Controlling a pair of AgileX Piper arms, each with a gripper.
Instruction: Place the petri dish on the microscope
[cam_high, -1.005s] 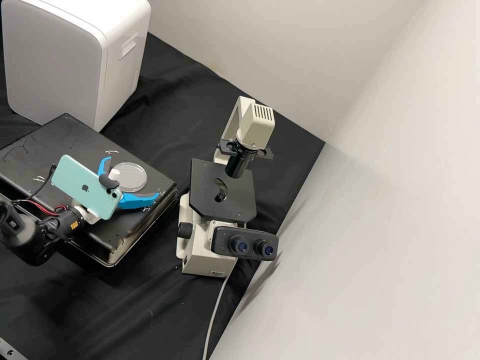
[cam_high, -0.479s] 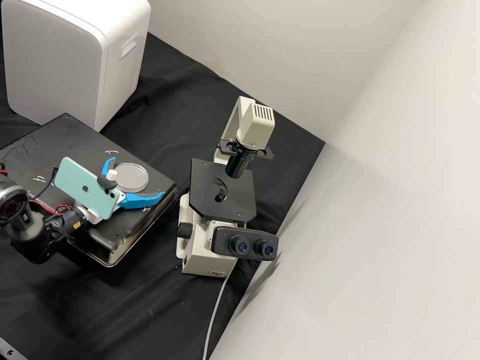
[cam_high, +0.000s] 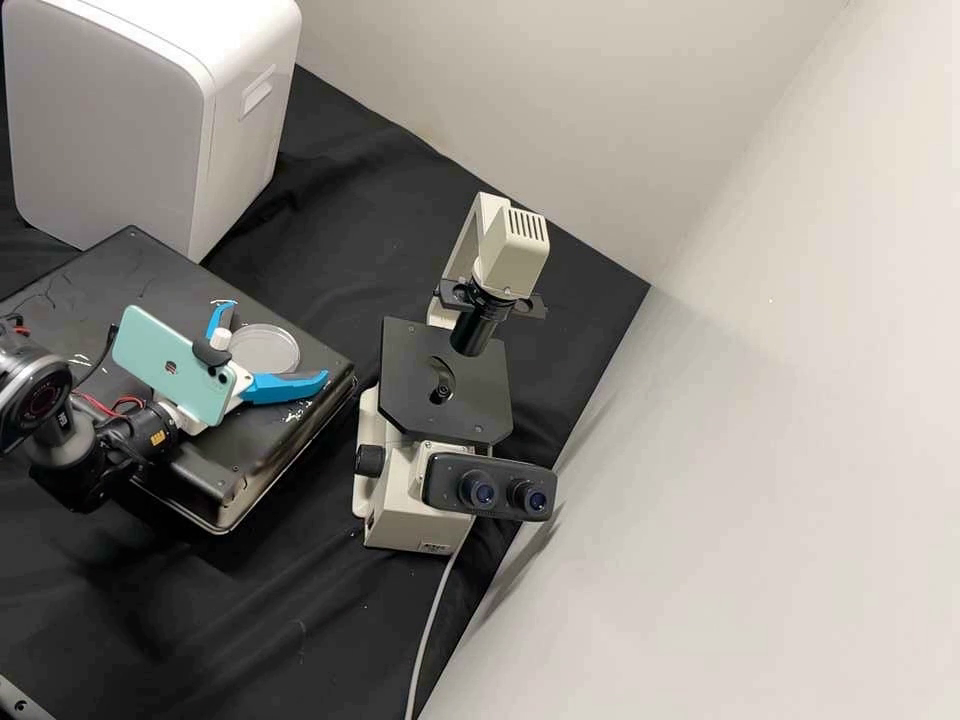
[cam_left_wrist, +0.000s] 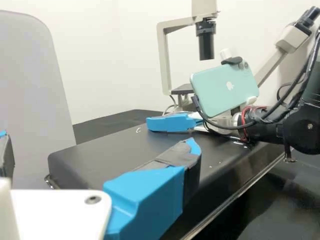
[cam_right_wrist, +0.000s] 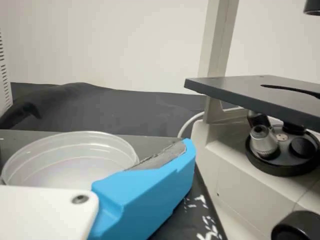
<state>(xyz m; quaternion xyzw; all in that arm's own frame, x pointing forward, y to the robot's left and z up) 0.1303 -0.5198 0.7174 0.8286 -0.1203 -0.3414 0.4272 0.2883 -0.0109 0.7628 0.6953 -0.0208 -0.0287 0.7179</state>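
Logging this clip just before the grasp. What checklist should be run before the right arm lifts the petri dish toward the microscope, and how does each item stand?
1. The petri dish lies between the right jaws: ok, one jaw on each side.
2. Jaws closed on the dish: not ok, they stand apart; contact cannot tell.
3. Dish flat on the black box: ok.
4. The microscope stage is bare: ok.
5. Room under the condenser for the dish: cannot tell.
6. The left jaws are away from the dish: ok.
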